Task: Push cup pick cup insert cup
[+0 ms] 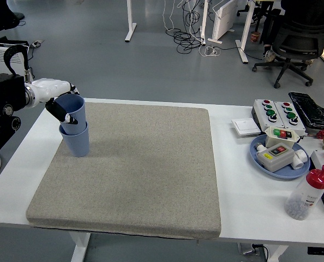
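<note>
Two blue cups stand at the far left of the grey mat (pixel 135 164). The upper cup (pixel 73 111) sits nested inside the lower cup (pixel 76 141), with its rim showing above it. My left hand (pixel 59 103) comes in from the left edge and its fingers are curled around the upper cup near its rim. The right arm is out of view.
At the right stand a blue plate (pixel 279 158) with white containers, a larger button box (pixel 275 112), a white switch plate (pixel 245 126), a black case (pixel 309 109) and a red-capped bottle (pixel 308 194). Office chairs and desk legs lie beyond the table.
</note>
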Robot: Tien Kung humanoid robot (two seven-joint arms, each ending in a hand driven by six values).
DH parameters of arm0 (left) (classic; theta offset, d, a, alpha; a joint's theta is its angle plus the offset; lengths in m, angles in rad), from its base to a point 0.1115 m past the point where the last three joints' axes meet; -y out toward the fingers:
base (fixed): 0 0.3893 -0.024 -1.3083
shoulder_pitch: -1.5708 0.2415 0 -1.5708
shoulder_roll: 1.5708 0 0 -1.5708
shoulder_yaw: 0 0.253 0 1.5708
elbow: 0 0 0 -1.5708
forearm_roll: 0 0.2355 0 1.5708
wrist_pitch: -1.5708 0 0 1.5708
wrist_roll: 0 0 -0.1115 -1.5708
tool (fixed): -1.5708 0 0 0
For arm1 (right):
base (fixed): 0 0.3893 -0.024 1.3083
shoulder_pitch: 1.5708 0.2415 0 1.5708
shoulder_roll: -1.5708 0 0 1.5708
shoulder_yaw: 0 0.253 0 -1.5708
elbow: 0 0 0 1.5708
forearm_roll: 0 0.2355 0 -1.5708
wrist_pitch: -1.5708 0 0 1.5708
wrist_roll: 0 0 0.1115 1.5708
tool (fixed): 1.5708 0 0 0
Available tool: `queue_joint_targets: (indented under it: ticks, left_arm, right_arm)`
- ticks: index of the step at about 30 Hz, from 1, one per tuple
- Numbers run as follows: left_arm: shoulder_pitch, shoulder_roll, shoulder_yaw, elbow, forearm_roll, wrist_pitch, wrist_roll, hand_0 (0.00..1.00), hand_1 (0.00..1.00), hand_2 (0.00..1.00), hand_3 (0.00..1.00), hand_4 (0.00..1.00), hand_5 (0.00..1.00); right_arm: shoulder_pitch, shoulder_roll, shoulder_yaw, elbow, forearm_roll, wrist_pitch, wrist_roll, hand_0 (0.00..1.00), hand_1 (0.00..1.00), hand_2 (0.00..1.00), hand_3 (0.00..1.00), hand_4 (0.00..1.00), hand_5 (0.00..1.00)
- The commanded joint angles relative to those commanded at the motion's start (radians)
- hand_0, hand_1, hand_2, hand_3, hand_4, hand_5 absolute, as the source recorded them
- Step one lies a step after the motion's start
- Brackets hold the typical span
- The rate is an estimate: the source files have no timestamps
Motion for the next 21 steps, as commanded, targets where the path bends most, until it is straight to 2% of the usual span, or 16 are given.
queue_joint_targets:
  ticks: [5,6,14,21]
  left_arm:
    - [0.004,-0.006,0.025,0.042,-0.020,0.019,-0.009,0.608,0.772,0.867,0.925,0.814,0.317]
    - [0.004,-0.007,0.028,0.046,-0.022,0.019,-0.008,0.998,0.998,0.998,0.998,0.998,0.569]
    - [0.018,-0.024,0.028,0.105,-0.066,0.113,-0.022,0.998,0.998,0.998,0.998,0.998,0.583]
    - [0.036,-0.023,0.001,0.104,-0.085,0.146,-0.038,0.998,0.998,0.998,0.998,0.998,0.601]
  right_arm:
    - [0.001,0.000,-0.001,0.000,0.001,0.000,0.000,0.690,0.620,0.634,0.544,0.094,0.484]
    - [0.001,0.000,-0.001,0.000,0.001,0.000,0.001,0.690,0.619,0.634,0.544,0.094,0.484]
    - [-0.002,0.002,0.002,0.001,-0.003,-0.001,0.000,0.690,0.620,0.634,0.544,0.094,0.484]
    - [-0.005,0.002,0.004,0.001,-0.005,-0.001,-0.001,0.689,0.620,0.634,0.545,0.094,0.484]
